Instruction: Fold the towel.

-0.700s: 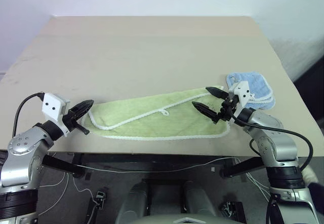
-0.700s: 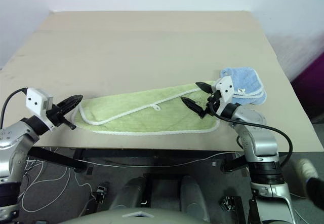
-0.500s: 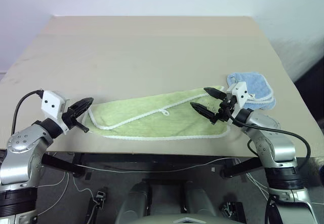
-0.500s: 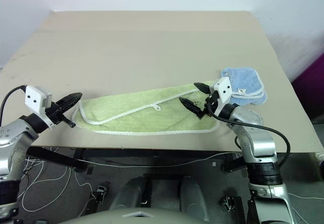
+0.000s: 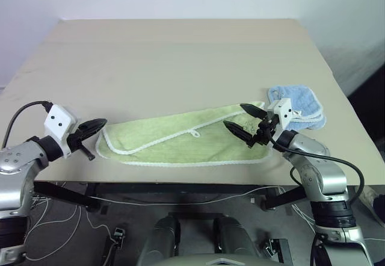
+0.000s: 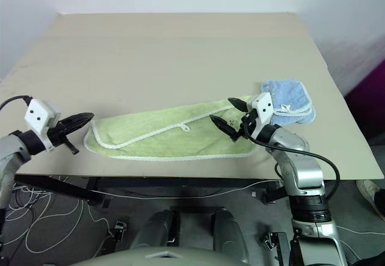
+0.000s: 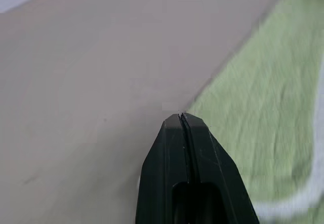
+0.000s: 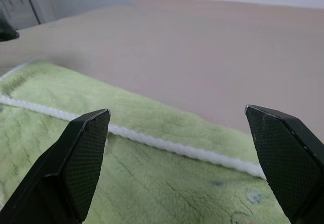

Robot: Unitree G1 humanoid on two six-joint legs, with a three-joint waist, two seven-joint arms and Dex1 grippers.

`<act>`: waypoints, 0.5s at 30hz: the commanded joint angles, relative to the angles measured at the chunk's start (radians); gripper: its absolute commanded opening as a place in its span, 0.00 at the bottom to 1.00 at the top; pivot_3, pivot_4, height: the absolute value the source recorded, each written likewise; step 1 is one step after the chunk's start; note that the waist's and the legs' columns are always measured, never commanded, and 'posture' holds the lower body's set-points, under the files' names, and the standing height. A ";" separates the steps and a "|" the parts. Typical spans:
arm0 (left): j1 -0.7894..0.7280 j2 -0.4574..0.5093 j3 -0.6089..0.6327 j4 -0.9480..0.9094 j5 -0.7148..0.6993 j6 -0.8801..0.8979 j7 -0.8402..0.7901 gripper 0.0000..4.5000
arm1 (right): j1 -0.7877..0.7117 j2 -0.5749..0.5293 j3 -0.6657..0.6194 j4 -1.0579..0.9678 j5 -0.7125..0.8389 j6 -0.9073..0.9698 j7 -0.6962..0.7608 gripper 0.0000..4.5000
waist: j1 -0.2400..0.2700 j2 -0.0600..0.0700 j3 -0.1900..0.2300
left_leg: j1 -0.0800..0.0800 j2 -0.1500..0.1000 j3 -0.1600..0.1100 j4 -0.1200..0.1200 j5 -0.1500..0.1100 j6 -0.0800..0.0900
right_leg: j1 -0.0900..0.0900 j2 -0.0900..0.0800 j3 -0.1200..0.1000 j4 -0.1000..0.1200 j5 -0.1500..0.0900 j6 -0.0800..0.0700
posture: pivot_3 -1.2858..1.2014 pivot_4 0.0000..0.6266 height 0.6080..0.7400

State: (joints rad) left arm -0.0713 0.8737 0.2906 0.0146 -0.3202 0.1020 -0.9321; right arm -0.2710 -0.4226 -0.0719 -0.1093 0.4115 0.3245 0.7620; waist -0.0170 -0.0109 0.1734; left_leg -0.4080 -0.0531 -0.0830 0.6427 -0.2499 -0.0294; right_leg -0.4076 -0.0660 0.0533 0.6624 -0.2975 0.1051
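Observation:
The towel (image 5: 180, 139), light yellow-green with white edging and a small loop tag (image 5: 195, 133), lies folded lengthwise along the table's front edge. My left gripper (image 5: 101, 123) is shut, its tip right at the towel's left corner. In the left wrist view the closed fingertips (image 7: 180, 117) sit on the line between bare table and towel (image 7: 258, 117), with no cloth seen between them. My right gripper (image 5: 234, 115) is open and hovers just above the towel's right end. In the right wrist view its gripper (image 8: 176, 111) spans the white edging (image 8: 152, 139).
A smaller light blue towel (image 5: 299, 102) lies folded just right of the green one, behind my right wrist. The beige table (image 5: 180, 55) stretches bare behind the towels. Its front edge (image 5: 180, 179) runs close under the towel.
The left arm's elbow has swung outward to the left, with the shut gripper staying at the towel's left corner. The right gripper has edged slightly left over the towel, still open.

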 commanded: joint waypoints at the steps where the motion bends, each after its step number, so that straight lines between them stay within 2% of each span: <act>1: -0.019 0.058 -0.011 0.045 0.019 -0.078 -0.103 0.00 | -0.013 0.016 0.008 0.011 -0.003 -0.040 0.003 1.00 | 0.001 0.000 0.000 | 0.000 0.000 0.000 0.000 0.000 0.000 | 0.000 0.000 0.000 0.000 0.000 0.000 | 0.52 0.24 1.00; 3: -0.056 0.103 -0.019 0.086 -0.003 -0.089 -0.197 0.00 | -0.022 0.037 0.020 0.025 -0.006 -0.052 -0.002 1.00 | 0.002 0.000 0.000 | 0.000 0.000 0.000 0.000 0.000 0.000 | 0.000 0.000 0.000 0.000 0.000 0.000 | 0.52 0.24 1.00; 6: -0.093 0.178 -0.058 0.146 -0.013 -0.095 -0.354 0.13 | -0.030 0.061 0.035 0.046 -0.018 -0.074 -0.008 1.00 | 0.000 0.000 0.000 | 0.000 0.000 0.000 0.000 0.000 0.000 | 0.000 0.000 0.000 0.000 0.000 0.000 | 0.52 0.24 1.00; 10: -0.181 0.229 -0.138 0.264 0.047 -0.223 -0.489 0.43 | -0.015 0.089 0.045 0.036 -0.019 -0.086 -0.024 1.00 | 0.000 0.002 0.001 | 0.000 0.000 0.000 -0.001 0.000 0.000 | 0.000 0.000 0.000 0.000 0.000 0.000 | 0.52 0.24 1.00; 14: -0.300 0.234 -0.235 0.416 0.151 -0.449 -0.572 0.71 | 0.010 0.104 0.046 0.017 -0.023 -0.094 -0.047 1.00 | 0.001 0.001 0.001 | 0.000 0.000 0.000 -0.001 0.000 0.000 | 0.000 0.000 -0.001 0.000 0.000 0.000 | 0.52 0.24 1.00; 15: -0.338 0.224 -0.255 0.454 0.166 -0.486 -0.582 0.71 | 0.015 0.106 0.044 0.012 -0.021 -0.095 -0.052 1.00 | 0.002 0.001 0.001 | 0.000 0.000 0.000 -0.001 0.000 0.000 | 0.000 0.000 -0.001 0.000 0.000 0.000 | 0.52 0.24 1.00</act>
State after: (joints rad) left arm -0.3718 1.0867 0.0456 0.4308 -0.1854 -0.3049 -1.4854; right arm -0.2614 -0.3259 -0.0180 -0.0537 0.3851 0.2509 0.7188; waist -0.0147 -0.0096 0.1746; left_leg -0.4083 -0.0534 -0.0830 0.6422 -0.2499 -0.0294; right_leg -0.4081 -0.0656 0.0525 0.6622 -0.2975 0.1050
